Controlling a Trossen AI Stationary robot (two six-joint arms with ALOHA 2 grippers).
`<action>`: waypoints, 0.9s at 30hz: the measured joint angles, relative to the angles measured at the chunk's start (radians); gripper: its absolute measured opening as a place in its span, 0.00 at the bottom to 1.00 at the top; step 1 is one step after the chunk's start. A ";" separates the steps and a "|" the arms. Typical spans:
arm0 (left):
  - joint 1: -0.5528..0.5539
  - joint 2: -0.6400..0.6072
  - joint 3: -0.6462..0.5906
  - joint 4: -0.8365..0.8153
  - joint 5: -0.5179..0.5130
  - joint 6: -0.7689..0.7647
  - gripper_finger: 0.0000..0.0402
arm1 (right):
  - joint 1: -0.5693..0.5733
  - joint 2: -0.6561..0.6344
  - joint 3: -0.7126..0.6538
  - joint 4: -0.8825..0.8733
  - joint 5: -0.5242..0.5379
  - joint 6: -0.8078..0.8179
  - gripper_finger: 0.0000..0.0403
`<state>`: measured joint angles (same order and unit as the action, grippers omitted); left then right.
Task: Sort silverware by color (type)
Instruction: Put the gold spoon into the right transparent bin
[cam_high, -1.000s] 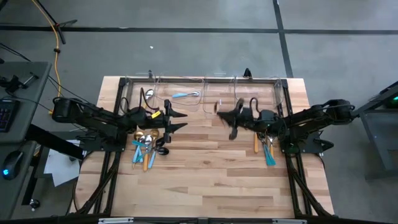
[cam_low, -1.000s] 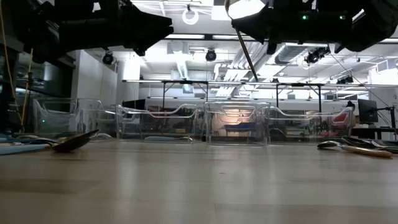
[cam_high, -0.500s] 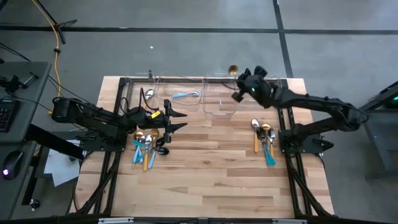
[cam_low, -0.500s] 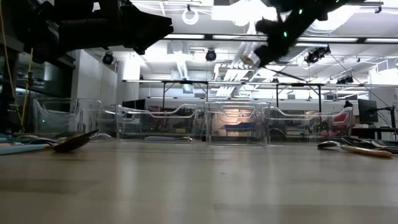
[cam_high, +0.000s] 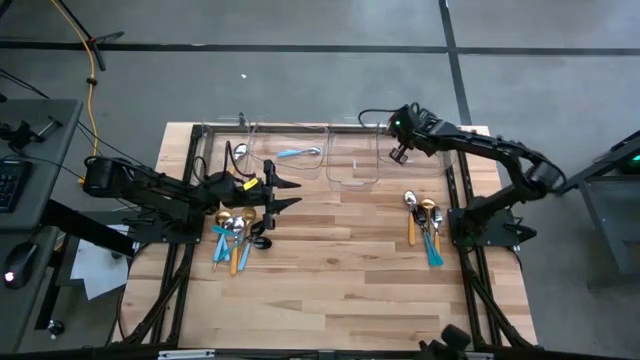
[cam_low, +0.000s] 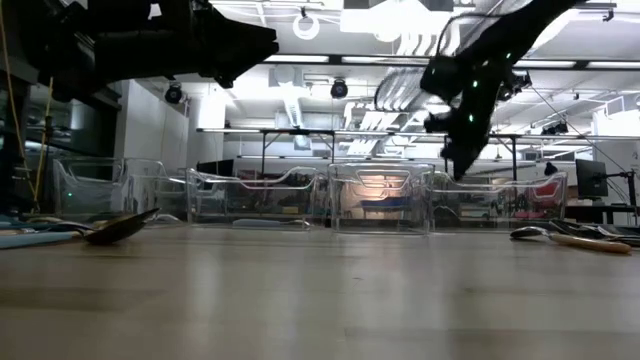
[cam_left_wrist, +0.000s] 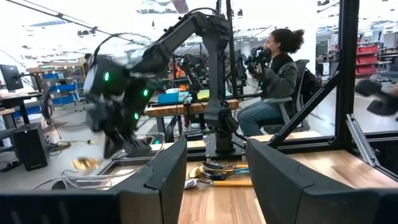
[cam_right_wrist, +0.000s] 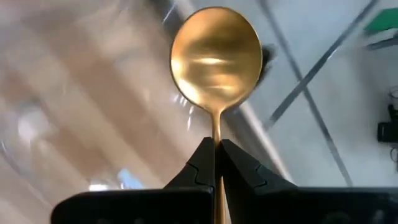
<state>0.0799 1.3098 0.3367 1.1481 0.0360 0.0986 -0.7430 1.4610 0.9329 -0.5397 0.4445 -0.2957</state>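
One gold spoon (cam_right_wrist: 216, 59) sits pinched by its neck in my right claw (cam_high: 398, 152), bowl out ahead of my fingertips, over the clear bins (cam_high: 352, 160) along the table's far edge. I should steady over the right compartment before letting go. Both my wrist cameras show the spoon; overhead hides it. My left claw (cam_high: 283, 193) waits spread above its pile.

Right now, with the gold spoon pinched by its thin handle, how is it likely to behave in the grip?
The gold spoon looks rigid, so probably no flopping. Its polished surface suggests it could slip. Held only at the narrow neck between the right fingers, it may pivot.
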 joint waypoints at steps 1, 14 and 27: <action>0.000 0.000 0.000 0.000 0.000 0.000 0.39 | -0.003 0.027 0.000 -0.007 -0.001 -0.015 0.00; 0.000 0.000 0.000 -0.009 0.000 0.000 0.39 | -0.082 0.139 0.001 -0.009 -0.180 -0.039 0.00; 0.000 0.000 0.000 -0.009 0.000 -0.001 0.39 | -0.088 0.138 0.001 -0.012 -0.180 -0.017 0.05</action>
<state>0.0798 1.3098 0.3367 1.1389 0.0360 0.0979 -0.8314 1.5993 0.9340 -0.5518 0.2649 -0.3125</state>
